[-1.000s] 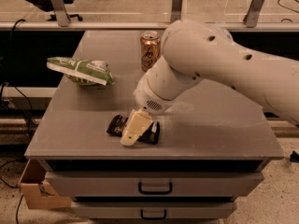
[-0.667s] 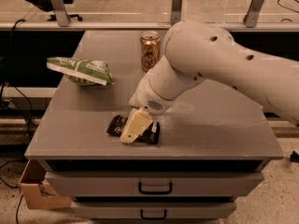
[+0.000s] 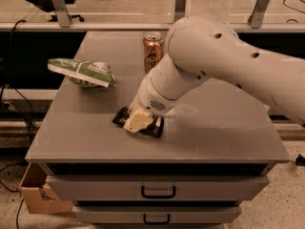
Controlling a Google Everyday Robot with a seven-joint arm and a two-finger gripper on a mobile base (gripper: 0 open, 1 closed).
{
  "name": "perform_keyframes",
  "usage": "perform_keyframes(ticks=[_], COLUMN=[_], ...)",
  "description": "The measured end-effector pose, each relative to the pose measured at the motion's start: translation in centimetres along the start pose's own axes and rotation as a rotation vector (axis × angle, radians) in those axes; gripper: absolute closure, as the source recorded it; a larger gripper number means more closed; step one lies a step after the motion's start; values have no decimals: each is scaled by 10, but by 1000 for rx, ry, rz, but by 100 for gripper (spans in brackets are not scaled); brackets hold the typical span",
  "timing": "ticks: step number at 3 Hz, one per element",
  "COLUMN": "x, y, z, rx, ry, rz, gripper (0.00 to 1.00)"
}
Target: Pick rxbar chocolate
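Rxbar chocolate [image 3: 121, 117] lies flat on the grey table [image 3: 219, 128], near the front edge and a bit left of centre. It has a dark wrapper, and only its two ends show. Its long axis runs from back-left to front-right in the camera view, at a shallow slant to the table's front edge.

The gripper [image 3: 138, 121] is directly on top of the bar's middle, down at table level, with one dark end of the bar sticking out on each side of it. So there is no sideways offset left: the bar is straight under the tool, and the tool crosses the bar's short width (good for a pinch, judging by this). The gripper is closing on the bar. The step looks like grasp, with the lift not yet done.

The white arm [image 3: 228, 61] comes in from the right and back. The green-and-white chip bag [image 3: 83, 72] is well apart at back-left, and the orange can [image 3: 153, 49] stands upright behind the arm. Drawers [image 3: 157, 191] sit below.
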State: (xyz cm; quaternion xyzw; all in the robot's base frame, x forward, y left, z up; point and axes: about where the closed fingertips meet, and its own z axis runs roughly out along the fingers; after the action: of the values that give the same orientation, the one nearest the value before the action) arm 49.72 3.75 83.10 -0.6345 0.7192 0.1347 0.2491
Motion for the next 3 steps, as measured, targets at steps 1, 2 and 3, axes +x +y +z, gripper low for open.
perform_keyframes(ticks=[1,2,3], x=[0,-8,-17], y=[0,-16,-35], z=[0,-27,-61], rx=[0,46,113], ry=[0,-49,-75], rz=[0,-31,-66], gripper=[100,100,100])
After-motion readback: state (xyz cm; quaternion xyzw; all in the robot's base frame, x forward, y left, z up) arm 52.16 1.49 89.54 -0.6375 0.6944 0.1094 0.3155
